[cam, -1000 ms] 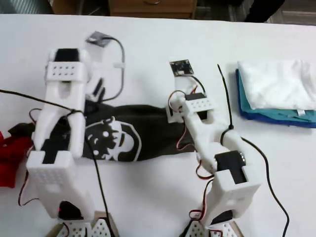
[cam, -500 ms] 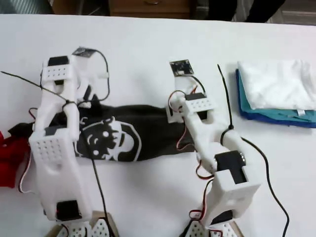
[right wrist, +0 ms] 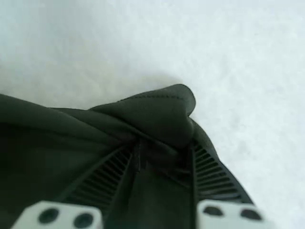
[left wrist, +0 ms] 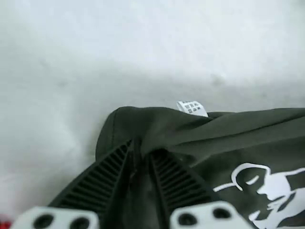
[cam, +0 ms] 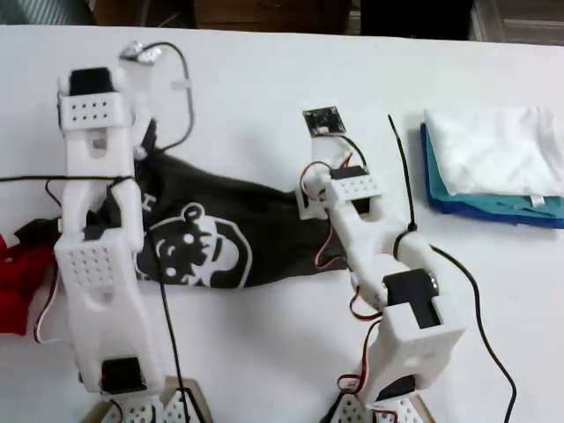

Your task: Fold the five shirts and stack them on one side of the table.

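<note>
We see the dark shirt (cam: 264, 220) lying along the white worktop (cam: 264, 79), its long axis running side to side between the two arms and its left end angled toward the far edge. The left tool (left wrist: 141, 148) is clamped on a bunched corner beside a small white label (left wrist: 192, 108), whose print is too small for us to read. The right tool (right wrist: 162, 148) pinches the opposite end. A white cartoon face (cam: 198, 247) faces up. A folded white shirt (cam: 498, 150) tops the blue shirts (cam: 458, 204) at the right, and a red shirt (cam: 18, 273) lies at the left edge
</note>
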Motion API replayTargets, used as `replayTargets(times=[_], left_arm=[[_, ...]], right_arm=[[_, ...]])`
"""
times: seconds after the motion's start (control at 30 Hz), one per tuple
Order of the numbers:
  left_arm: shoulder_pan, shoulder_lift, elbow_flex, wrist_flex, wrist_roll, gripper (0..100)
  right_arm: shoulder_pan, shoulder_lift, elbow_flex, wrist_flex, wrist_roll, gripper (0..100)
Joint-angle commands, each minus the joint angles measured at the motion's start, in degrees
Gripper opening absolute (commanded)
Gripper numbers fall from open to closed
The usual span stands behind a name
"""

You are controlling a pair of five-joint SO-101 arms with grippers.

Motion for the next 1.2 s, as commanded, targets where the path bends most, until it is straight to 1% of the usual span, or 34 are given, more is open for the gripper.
replayTargets(times=[0.0, 0.13, 0.2, 0.3, 0.4, 0.53, 0.6, 0.7, 0.8, 0.97, 1.17], left_arm=[[-0.9, -13.8, 6.6, 1.2, 0.4, 2], [-1.0, -28.7, 24.6, 1.1, -0.4, 2], [-1.3, -36.5, 34.5, 1.1, -3.6, 2], [-4.5, -47.6, 49.3, 0.8, -8.6, 2], [-11.4, -56.8, 61.2, -1.1, -15.6, 2], [-25.2, -64.5, 72.7, -8.3, -24.9, 2], [-30.8, -65.8, 77.0, -11.5, -28.5, 2], [-34.2, -65.8, 83.0, -14.1, -33.0, 2], [-34.6, -65.8, 88.5, -16.5, -35.1, 2], [-34.6, -65.8, 93.0, -20.3, -35.1, 2], [-34.7, -65.8, 93.2, -20.0, -35.3, 2]], right_arm=[[0.3, -4.7, -0.5, 1.8, -0.4, 14.8], [0.4, -11.8, -7.6, 15.3, -0.3, 14.9], [0.5, -16.0, -11.2, 19.5, -0.3, 14.9], [2.3, -21.0, -14.2, 22.9, -0.3, 15.1], [4.2, -23.6, -14.5, 23.2, -0.6, 15.1], [3.3, -20.4, -14.1, 21.1, -0.8, 15.2], [1.7, -15.8, -14.7, 18.9, -0.8, 15.2], [-2.4, -7.3, -17.9, 18.2, -0.8, 15.2], [-7.6, 1.0, -24.7, 20.6, -0.4, 16.9], [-15.3, 12.6, -41.5, 27.6, -0.3, 27.9], [-16.6, 27.3, -56.9, 31.7, -0.3, 23.8]])
